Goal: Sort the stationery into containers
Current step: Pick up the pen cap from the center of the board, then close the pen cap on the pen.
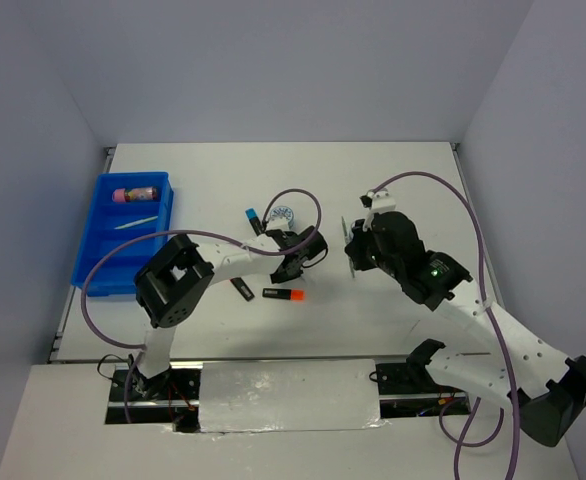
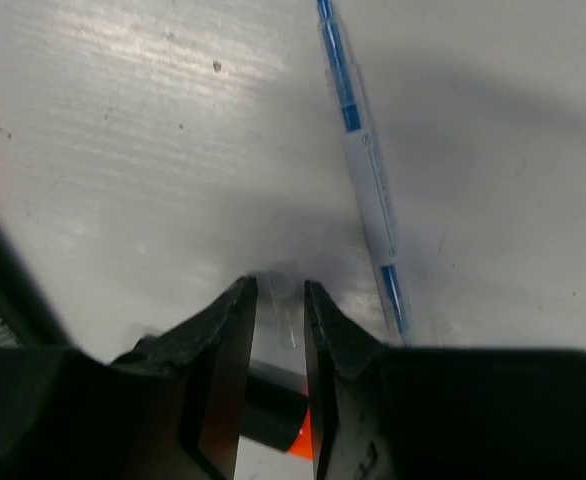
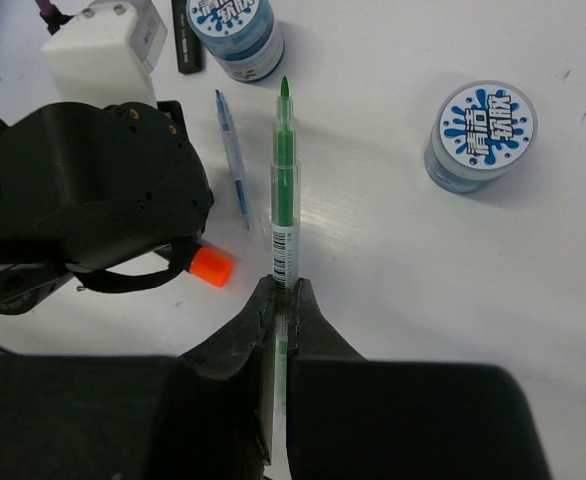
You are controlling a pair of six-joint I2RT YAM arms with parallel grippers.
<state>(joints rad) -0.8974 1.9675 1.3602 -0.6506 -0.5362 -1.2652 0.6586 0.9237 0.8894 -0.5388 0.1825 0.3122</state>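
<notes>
First, at the far left you see the blue tray [image 1: 98,215] on the white surface [image 1: 223,170]. A pink tube [image 1: 136,193] lies in its farthest compartment, and a thin pale pen [image 1: 136,223] lies in the compartment next to it.

To the right of the tray, the left claw [image 2: 278,295] is low over the surface. Its jaws are a narrow gap apart, and nothing is clearly held between them. Just beside it lies a blue pen [image 2: 368,170]. Under the claw you can see an orange-capped highlighter [image 2: 273,425], which lies flat on the surface. A blue-capped highlighter [image 1: 250,217] lies farther away, near one round jar [image 3: 235,25].

Then comes the right claw [image 3: 283,300]. Its jaws are pressed together on a green pen [image 3: 285,200], which sticks out on both sides of the fingertips. The second round jar [image 3: 483,130] stands to the right of this pen, well apart from it. Except for the tube and the pale pen, all these items are outside the tray.
</notes>
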